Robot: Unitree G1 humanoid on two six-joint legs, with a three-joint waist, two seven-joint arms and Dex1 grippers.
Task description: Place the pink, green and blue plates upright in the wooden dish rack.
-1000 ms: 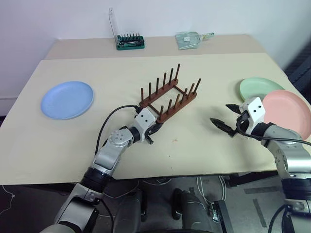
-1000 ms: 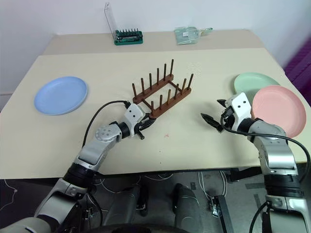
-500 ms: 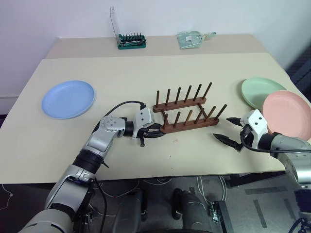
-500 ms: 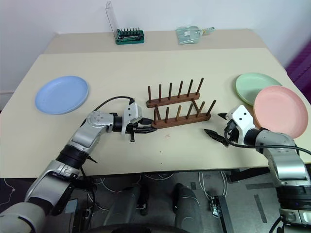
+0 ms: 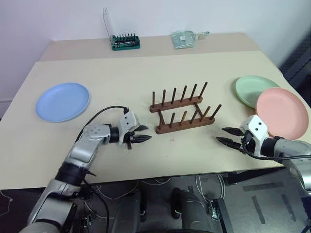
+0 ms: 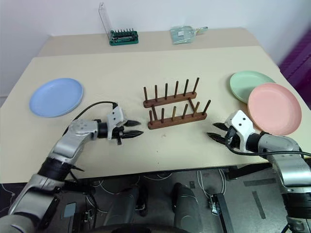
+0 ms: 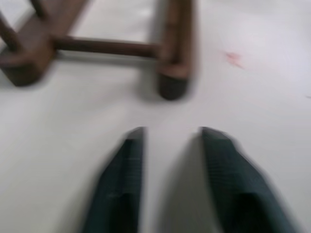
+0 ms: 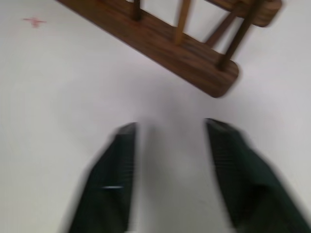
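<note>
The beige counter (image 5: 146, 73) carries the whole set. The pink plate (image 5: 282, 112) lies flat at the right edge, overlapping the near rim of the green plate (image 5: 255, 89) just beyond it; the blue plate (image 5: 62, 101) lies flat far to the left, well apart from the others. The wooden dish rack (image 5: 182, 114) stands empty at centre, its long axis running left to right, pegs upright. The right gripper (image 5: 231, 137), jaws parted and holding nothing, sits near the counter's near edge just left of the pink plate, pointing towards the rack. The left gripper (image 5: 141, 135), jaws slightly parted and empty, points right at the rack's left end, close to it but apart. Judged from this layout, the right arm is nearer the pink and green plates, the left arm nearer the blue one.
</note>
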